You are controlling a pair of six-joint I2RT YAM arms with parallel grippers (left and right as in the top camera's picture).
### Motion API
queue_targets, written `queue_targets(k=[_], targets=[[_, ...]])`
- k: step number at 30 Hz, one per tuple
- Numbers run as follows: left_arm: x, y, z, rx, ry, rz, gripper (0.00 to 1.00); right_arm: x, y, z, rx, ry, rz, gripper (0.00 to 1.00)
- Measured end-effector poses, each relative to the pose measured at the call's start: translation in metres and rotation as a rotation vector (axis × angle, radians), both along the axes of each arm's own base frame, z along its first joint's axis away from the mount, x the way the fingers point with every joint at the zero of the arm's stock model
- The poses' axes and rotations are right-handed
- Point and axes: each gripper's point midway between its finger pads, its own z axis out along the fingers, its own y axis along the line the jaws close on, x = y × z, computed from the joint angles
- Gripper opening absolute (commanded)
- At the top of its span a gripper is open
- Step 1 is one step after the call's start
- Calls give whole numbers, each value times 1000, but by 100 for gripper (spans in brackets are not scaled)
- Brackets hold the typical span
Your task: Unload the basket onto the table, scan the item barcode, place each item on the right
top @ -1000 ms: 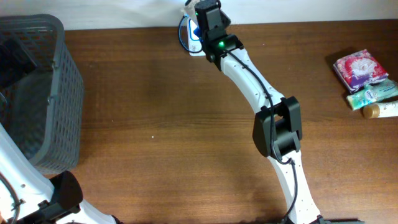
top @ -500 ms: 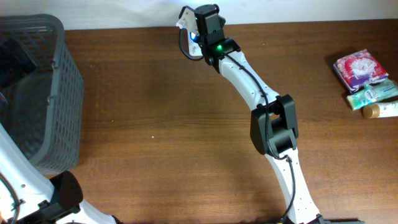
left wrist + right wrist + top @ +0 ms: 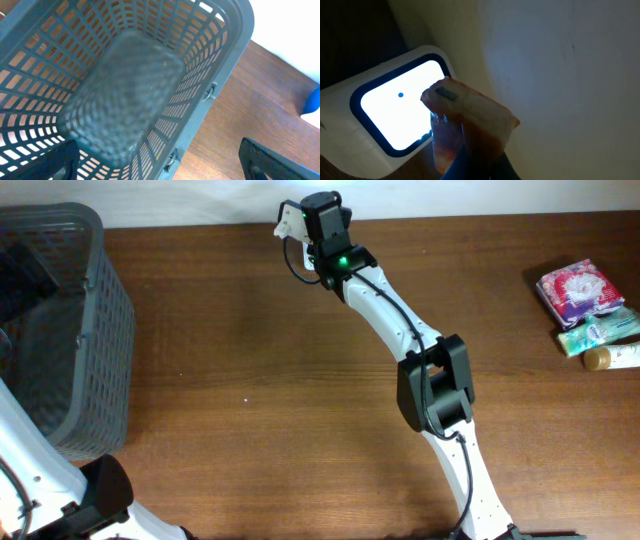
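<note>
Orange-toned film-wrapped packet (image 3: 465, 125) is clamped in the right tool (image 3: 479, 167) and held close to the glowing white scanner window (image 3: 390, 115) at the brown wooden counter's (image 3: 250, 380) far edge, presumably so its barcode reads. The left tool (image 3: 160, 162) hangs spread wide and empty over the grey plastic lattice basket (image 3: 220, 65).
</note>
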Motion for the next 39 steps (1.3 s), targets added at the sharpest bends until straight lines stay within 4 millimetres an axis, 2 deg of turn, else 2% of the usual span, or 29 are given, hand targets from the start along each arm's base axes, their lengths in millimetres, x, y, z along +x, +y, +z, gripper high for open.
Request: queue_targets(k=[2,5,6,7,9,11,13,15,16,18,20,22,23,24,26,27,28,30,35,38,39], targets=[[0,0,0,0,0,0,99,-2,5,0,55,-2,-25,4],[0,0,0,0,0,0,99,-2,-8,3,158,-29,-158,4],[0,0,0,0,0,0,99,-2,-19,6,186,-49,-231,4],[0,0,0,0,0,0,99,-8,-43,4,193,-34,-339,4],[0,0,0,-1,1,0,99,-22,-74,4,186,22,-450,4],[0,0,0,-1,1,0,99,-47,-144,15,203,96,-649,4],[0,0,0,0,0,0,99,-66,-198,20,241,143,-799,4],[0,0,0,0,0,0,99,-97,-264,14,262,216,-989,4],[0,0,0,0,-1,0,99,-116,-310,5,281,261,-1117,4],[0,0,0,0,1,0,99,-151,-361,-10,321,367,-1270,4],[0,0,0,0,0,0,99,-180,-399,-22,384,458,-1383,4],[0,0,0,0,0,0,99,-200,-430,-31,498,521,-1465,4],[0,0,0,0,0,0,99,-210,-441,-38,599,568,-1498,9],[0,0,0,0,0,0,99,-218,-453,-43,694,598,-1527,9],[0,0,0,0,0,0,99,-223,-457,-47,785,634,-1533,9],[0,0,0,0,0,0,99,-224,-460,-48,821,643,-1536,17],[0,0,0,0,0,0,99,-226,-462,-49,853,651,-1536,40],[0,0,0,0,0,0,99,-223,-461,-49,884,654,-1524,45],[0,0,0,0,0,0,99,-228,-457,-50,883,679,-1532,42],[0,0,0,0,0,0,99,-238,-449,-51,888,744,-1542,42],[0,0,0,0,0,0,99,-240,-443,-48,911,767,-1533,39]])
